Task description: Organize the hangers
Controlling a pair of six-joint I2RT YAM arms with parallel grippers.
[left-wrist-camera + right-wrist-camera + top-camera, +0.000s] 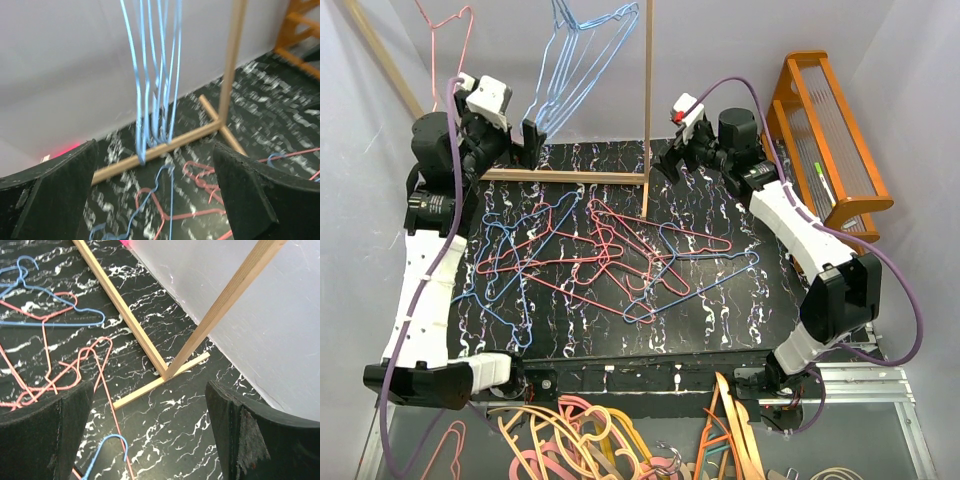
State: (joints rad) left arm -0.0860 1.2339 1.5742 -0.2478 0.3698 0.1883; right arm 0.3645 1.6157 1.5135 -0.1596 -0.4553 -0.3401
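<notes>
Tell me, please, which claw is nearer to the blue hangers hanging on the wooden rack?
Left. The left claw sits open just before the lower ends of the hanging blue hangers; the right claw lies past the rack's upright post, to their right.

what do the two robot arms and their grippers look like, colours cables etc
The left arm and right arm both have white link covers with black joints and motor housings. A purple cable runs along each. The left gripper and right gripper have white camera blocks and broad matte-black fingers.
</notes>
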